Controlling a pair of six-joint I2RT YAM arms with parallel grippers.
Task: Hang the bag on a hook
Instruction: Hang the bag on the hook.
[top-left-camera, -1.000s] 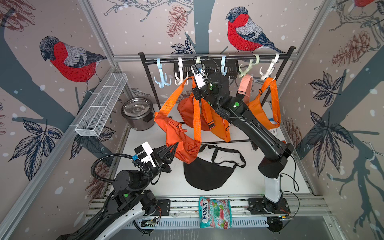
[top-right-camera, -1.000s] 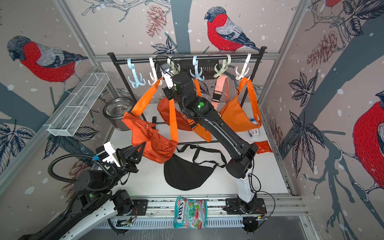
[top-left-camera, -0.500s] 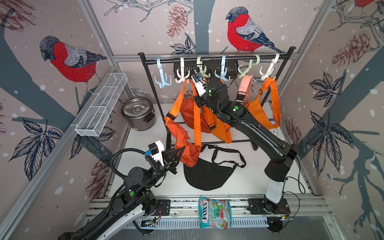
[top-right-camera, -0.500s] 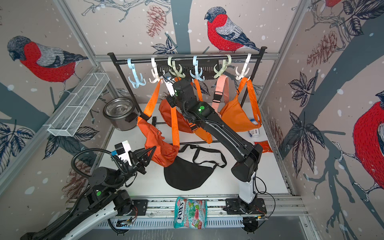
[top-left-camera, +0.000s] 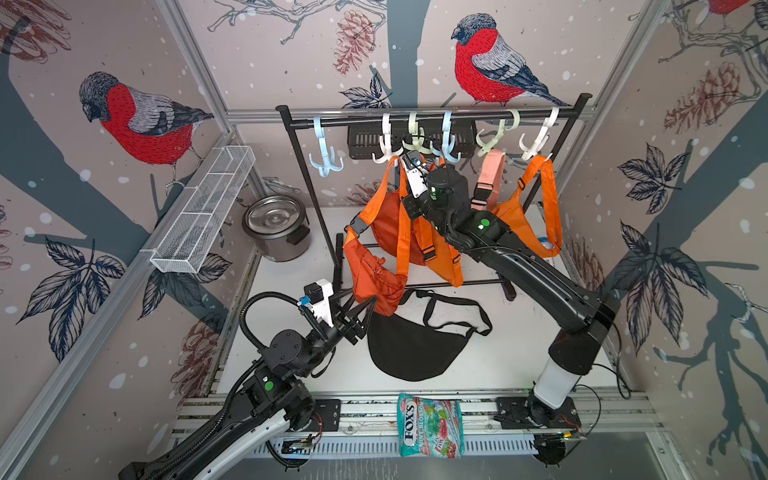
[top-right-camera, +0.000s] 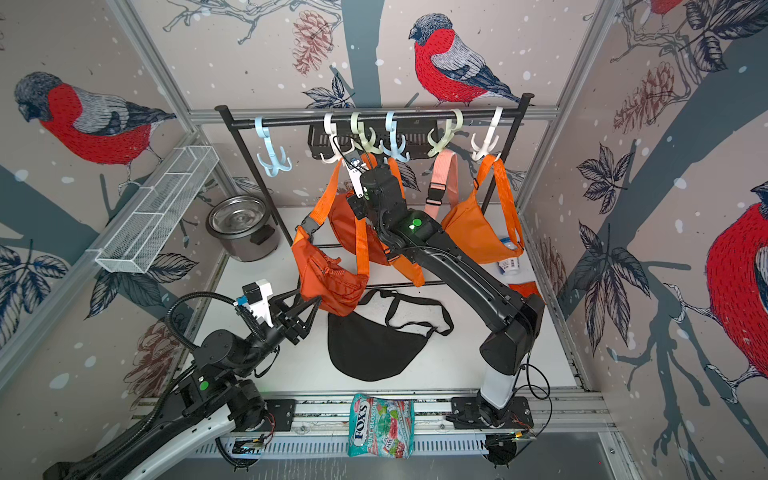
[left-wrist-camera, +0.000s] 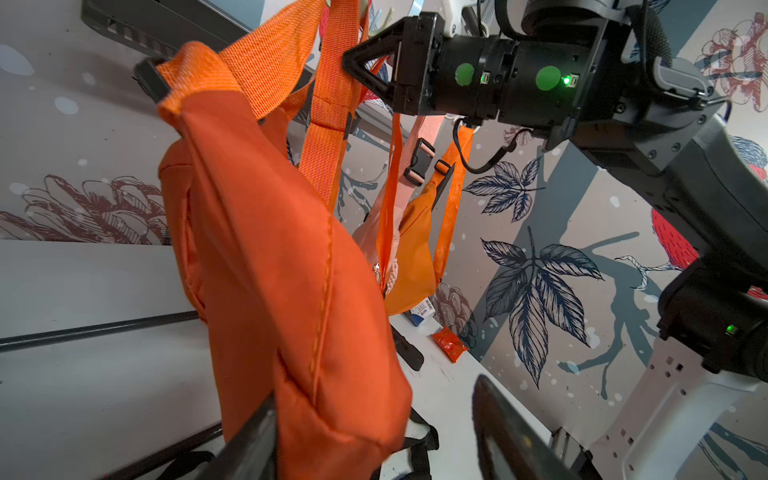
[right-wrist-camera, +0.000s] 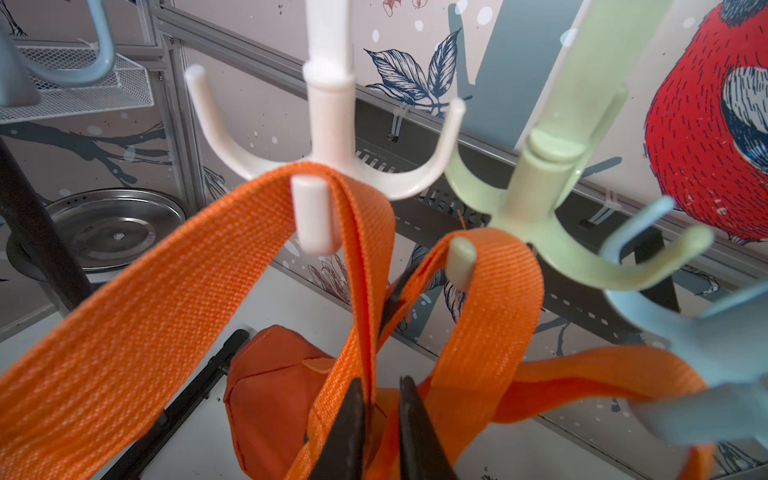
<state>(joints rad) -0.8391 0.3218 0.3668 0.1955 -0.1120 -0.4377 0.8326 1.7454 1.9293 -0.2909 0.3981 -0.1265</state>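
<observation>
The orange fabric waist bag hangs above the white bench. Its woven orange strap is looped over the near prong of the white plastic multi-pronged hook, second from the left on the black rail at the far side. The right claw sits just under that prong, jaws a sliver apart with the strap running between them; whether they bite the webbing I cannot tell. The left claw is spread wide around the bag's lower corner, at the near left. The hanging looks done, so letting go cleanly is what matters. I'd part the upper jaws fully and draw back toward the near side without dragging webbing off the prong tip. Then I'd ease the lower claw away so the bag doesn't swing.
</observation>
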